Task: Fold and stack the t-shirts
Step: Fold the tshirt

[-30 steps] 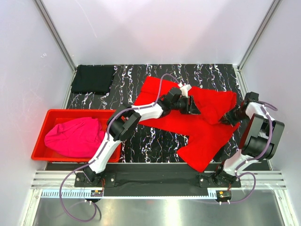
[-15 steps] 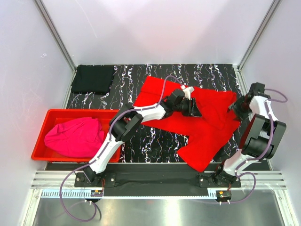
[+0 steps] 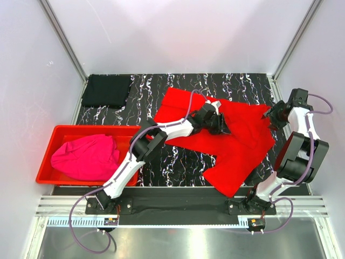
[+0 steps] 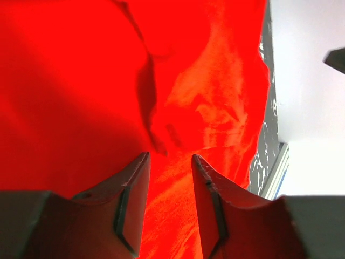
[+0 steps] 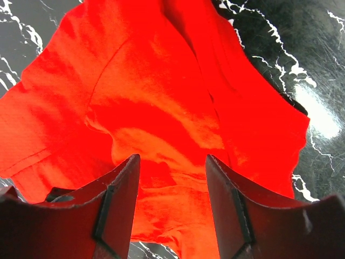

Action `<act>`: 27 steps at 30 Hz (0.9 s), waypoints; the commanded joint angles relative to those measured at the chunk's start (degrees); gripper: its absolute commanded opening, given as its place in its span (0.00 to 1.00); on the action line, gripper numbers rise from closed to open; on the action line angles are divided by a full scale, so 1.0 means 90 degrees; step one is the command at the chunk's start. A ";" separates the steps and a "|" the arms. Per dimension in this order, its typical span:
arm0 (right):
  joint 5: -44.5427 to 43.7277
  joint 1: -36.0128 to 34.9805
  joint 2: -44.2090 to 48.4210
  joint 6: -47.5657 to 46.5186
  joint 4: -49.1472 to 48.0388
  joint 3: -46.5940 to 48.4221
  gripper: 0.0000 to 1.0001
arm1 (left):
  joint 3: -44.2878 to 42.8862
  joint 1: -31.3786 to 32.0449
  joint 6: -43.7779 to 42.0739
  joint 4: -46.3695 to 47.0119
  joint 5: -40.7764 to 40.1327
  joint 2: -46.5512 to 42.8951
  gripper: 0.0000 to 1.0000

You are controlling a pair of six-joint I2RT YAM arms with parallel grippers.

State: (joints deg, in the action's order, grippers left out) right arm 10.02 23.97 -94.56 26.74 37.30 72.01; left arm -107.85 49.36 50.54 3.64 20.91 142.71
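Observation:
The red t-shirt (image 3: pixel 232 151) lies spread and creased on the black marbled table, centre right. My left gripper (image 3: pixel 222 125) reaches over its upper middle. In the left wrist view the left gripper (image 4: pixel 170 156) is open just above the red cloth (image 4: pixel 81 81), with nothing between the fingers. My right gripper (image 3: pixel 268 116) hovers at the shirt's far right edge. In the right wrist view the right gripper (image 5: pixel 172 157) is open over a folded-in part of the shirt (image 5: pixel 151 97). The black t-shirt (image 3: pixel 108 90) lies folded at the back left. The magenta t-shirt (image 3: pixel 86 156) is bunched in a bin.
The red plastic bin (image 3: pixel 54 132) stands at the left of the table (image 3: pixel 172 162). White walls with metal posts close in the back and both sides. Bare marbled table (image 5: pixel 302 54) shows to the right of the red shirt.
The right gripper has opened, let go of the red shirt's right side, and drawn back toward the far right. The left gripper has crept slightly farther over the shirt.

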 commanded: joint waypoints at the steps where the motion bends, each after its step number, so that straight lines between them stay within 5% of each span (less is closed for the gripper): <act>1: 0.0107 0.0023 0.0341 0.0017 -0.0209 0.0163 0.59 | -0.0204 0.0042 0.0458 -0.0121 -0.0321 0.0021 0.42; 20: 0.0283 0.0023 0.0253 0.0056 -0.0355 0.0144 0.59 | -0.0312 0.0091 0.1376 0.0240 0.0050 0.0491 0.38; 27: 0.0263 0.0023 0.0273 -0.0012 -0.0355 0.0066 0.59 | 0.0460 0.0082 0.0674 -0.0149 -0.0682 -0.0310 0.40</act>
State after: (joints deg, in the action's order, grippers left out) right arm 11.68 23.97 -94.13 26.79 35.31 72.01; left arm -106.13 49.67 60.88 7.29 18.72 143.79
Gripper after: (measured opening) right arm 0.590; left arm 0.387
